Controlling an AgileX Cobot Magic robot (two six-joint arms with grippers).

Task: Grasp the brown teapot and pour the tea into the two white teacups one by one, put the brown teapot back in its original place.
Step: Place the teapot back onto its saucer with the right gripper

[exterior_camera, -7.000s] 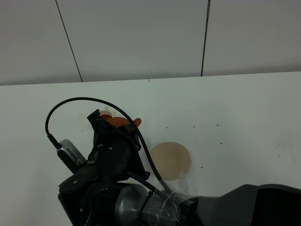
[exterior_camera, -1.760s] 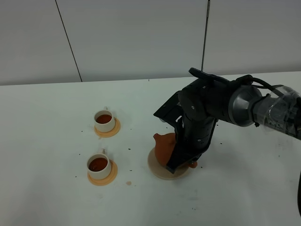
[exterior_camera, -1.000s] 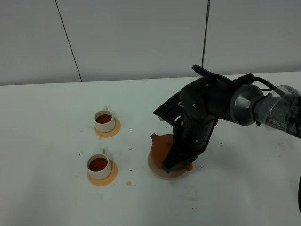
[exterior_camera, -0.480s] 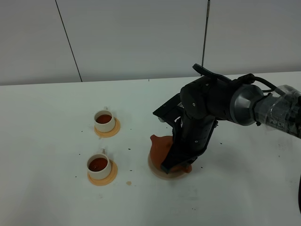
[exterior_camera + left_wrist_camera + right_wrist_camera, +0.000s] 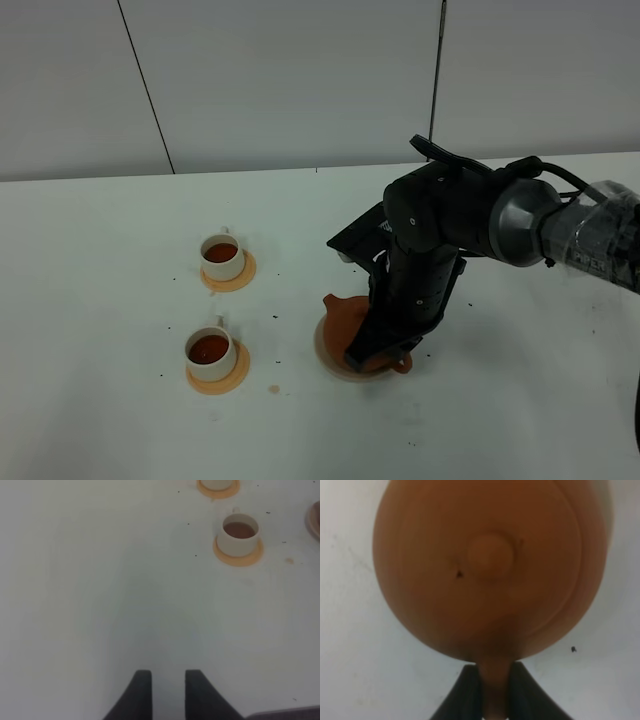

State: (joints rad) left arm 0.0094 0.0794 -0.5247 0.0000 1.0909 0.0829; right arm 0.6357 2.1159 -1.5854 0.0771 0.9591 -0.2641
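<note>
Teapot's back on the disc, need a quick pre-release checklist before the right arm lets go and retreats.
1. Brown teapot over the beige disc: ok.
2. Teapot fully seated and level: cannot tell, the arm hides its base.
3. Right gripper on the handle: ok, fingers pinch it either side.
4. Both white teacups filled: ok, near cup and far cup hold tea.
5. Cups clear of the retreat path: ok, both sit well to the teapot's spout side.
6. Left gripper out of the way: ok, over bare table.

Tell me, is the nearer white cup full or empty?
Filled. The nearer cup holds dark reddish-brown tea, seen from above; the left wrist view shows the same brown liquid inside.
</note>
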